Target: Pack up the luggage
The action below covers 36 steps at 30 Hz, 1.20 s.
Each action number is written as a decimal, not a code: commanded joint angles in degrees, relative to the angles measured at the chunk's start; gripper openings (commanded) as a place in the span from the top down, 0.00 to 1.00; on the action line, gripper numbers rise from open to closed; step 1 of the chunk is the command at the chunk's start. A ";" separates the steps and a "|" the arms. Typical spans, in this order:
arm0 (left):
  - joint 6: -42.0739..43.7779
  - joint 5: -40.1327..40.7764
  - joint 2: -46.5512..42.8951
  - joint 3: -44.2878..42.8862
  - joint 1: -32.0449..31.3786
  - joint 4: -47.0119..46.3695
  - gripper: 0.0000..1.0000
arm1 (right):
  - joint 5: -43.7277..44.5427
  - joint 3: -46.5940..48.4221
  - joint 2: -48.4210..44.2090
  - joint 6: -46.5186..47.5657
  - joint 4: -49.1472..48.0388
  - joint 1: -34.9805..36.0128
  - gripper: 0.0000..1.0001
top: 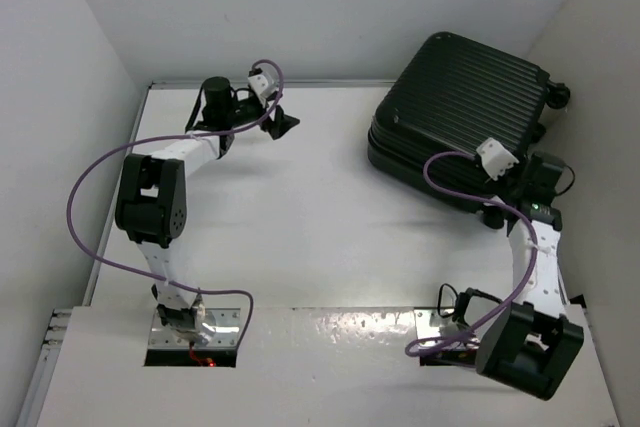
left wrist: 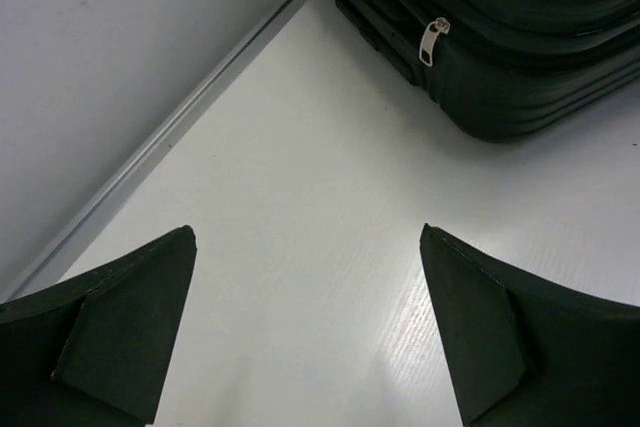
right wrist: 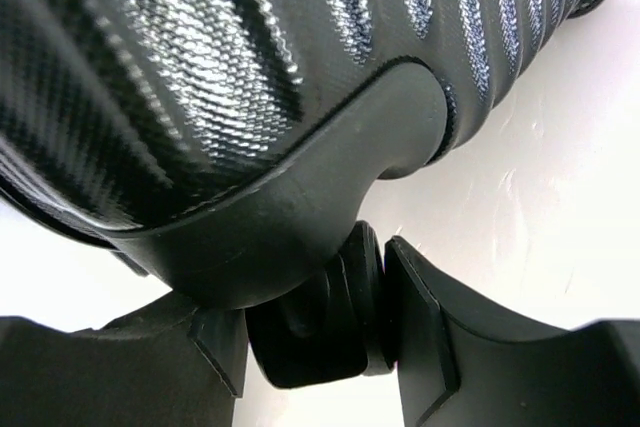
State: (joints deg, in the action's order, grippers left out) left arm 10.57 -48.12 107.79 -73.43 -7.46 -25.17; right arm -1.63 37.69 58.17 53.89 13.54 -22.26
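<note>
one luggage (top: 455, 107), the big black ribbed case, lies flat on the table (top: 300, 227) at its far right corner, close to the walls. its two shells sit together, and the zip pull (left wrist: 434, 39) hangs on the side seam, so it looks closed or nearly so.

at the luggage's near right corner, the right claw (right wrist: 320, 307) is clamped on a small black wheel (right wrist: 300, 337). one finger presses each face of the wheel, under the rounded wheel housing.

well to the left of the luggage, near the far wall, the left claw (left wrist: 305, 237) hangs over bare table. its jaws are spread wide, and it holds and touches nothing.

judging by this, the packing itself looks done, and the step in hand is steadying or shifting the closed case by its wheel. the next move probably calls for the right claw to keep a firm pinch, since a round wheel can roll or slip out. the left claw would have to travel across to the luggage's zip side and line up on the small pull, if the seam needs finishing. whether the zip is run fully round cannot be told from these views.
</note>
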 commanded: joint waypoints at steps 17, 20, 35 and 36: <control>-13.64 7.95 -1.10 -0.39 -0.89 -0.77 0.01 | 12.68 22.69 -3.26 -50.73 18.05 15.74 0.40; -15.30 8.65 2.50 -9.23 -2.63 6.26 0.01 | 28.29 25.21 3.04 -53.08 10.90 16.29 0.45; -30.71 8.38 32.57 -56.39 -11.25 10.31 0.01 | 46.18 27.45 12.94 -51.37 3.61 8.39 0.56; -29.39 9.87 32.05 -54.21 -12.56 10.31 0.01 | 47.41 24.74 12.24 -48.99 2.47 7.94 0.60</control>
State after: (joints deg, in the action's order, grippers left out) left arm -15.49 -37.41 137.40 -128.99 -18.57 -13.15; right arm 38.92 65.56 72.10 -1.37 22.31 -12.67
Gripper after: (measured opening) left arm 0.994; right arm 0.421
